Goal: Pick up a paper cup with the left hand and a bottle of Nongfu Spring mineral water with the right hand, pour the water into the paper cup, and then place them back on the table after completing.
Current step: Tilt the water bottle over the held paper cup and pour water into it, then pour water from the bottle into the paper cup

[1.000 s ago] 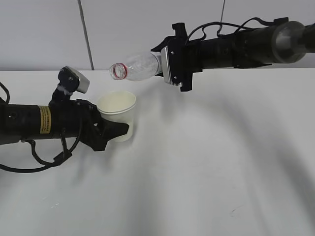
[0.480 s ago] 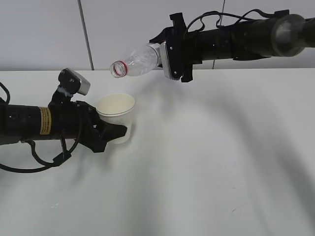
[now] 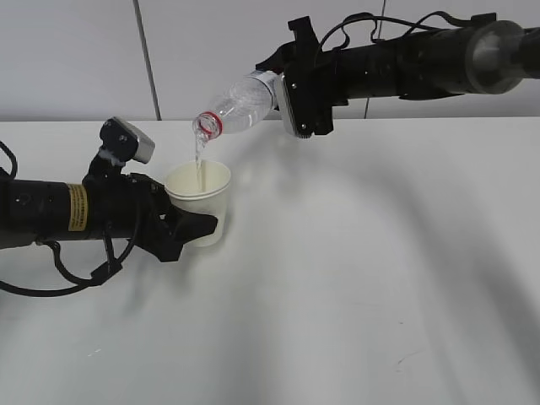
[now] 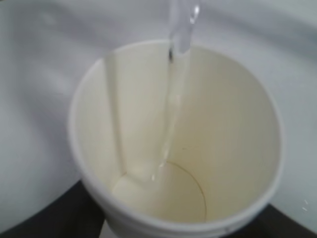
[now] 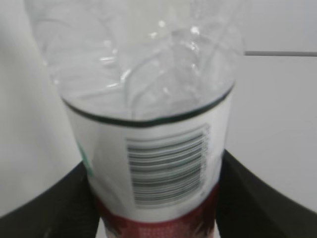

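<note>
My left gripper (image 3: 198, 226) is shut on a white paper cup (image 3: 200, 201), held upright just above the white table (image 3: 354, 278). The cup fills the left wrist view (image 4: 223, 124). My right gripper (image 3: 283, 84) is shut on a clear mineral water bottle (image 3: 236, 105) with a red neck ring, tilted mouth-down to the left above the cup. A thin stream of clear water (image 3: 199, 160) runs from the bottle mouth into the cup and shows in the left wrist view (image 4: 173, 99), hitting the cup bottom. The right wrist view shows the bottle's barcode label (image 5: 166, 171) between black fingers (image 5: 247, 198).
A grey-white wall (image 3: 84, 59) with a vertical seam stands behind the table. The left arm with its yellow label (image 3: 76, 207) lies low along the table's left side. The right arm (image 3: 422, 72) reaches in from the upper right.
The right gripper has tilted the bottle further, mouth lower, and water now streams into the cup. The left gripper and cup have stayed in place.
</note>
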Available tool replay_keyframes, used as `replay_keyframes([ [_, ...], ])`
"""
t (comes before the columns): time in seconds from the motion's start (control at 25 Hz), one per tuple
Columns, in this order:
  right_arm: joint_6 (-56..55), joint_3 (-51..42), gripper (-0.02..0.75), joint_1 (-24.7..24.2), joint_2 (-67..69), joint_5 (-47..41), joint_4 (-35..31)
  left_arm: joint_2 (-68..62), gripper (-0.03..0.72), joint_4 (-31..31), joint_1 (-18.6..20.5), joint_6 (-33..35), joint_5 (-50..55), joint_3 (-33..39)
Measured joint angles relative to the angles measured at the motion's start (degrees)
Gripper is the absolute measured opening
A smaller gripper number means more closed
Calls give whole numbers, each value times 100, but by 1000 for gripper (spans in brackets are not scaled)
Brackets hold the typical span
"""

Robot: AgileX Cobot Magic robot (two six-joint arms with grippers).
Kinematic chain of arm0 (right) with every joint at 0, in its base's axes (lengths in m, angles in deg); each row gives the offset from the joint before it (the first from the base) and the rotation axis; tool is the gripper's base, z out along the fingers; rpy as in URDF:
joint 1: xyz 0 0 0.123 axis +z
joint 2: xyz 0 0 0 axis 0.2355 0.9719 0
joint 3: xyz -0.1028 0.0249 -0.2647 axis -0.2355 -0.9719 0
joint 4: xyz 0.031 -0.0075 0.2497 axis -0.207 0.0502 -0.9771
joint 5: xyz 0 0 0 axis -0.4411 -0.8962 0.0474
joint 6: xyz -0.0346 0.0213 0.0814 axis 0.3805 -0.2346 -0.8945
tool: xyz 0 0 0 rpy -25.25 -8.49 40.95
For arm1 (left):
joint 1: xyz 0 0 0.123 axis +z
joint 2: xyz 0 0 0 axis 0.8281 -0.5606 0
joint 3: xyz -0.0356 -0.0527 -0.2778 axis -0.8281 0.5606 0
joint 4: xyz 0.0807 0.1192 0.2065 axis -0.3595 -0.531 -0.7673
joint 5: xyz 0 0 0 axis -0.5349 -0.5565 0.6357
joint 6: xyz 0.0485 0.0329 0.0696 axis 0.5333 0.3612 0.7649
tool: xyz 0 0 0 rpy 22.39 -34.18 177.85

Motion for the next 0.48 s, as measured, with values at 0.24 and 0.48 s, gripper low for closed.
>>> replay_keyframes([
  [0.24, 246, 4, 448, 0, 0, -78, 0, 0, 396, 0, 0, 0, -28, 0],
  [0.48, 427, 4, 448, 0, 0, -129, 0, 0, 396, 0, 0, 0, -28, 0],
])
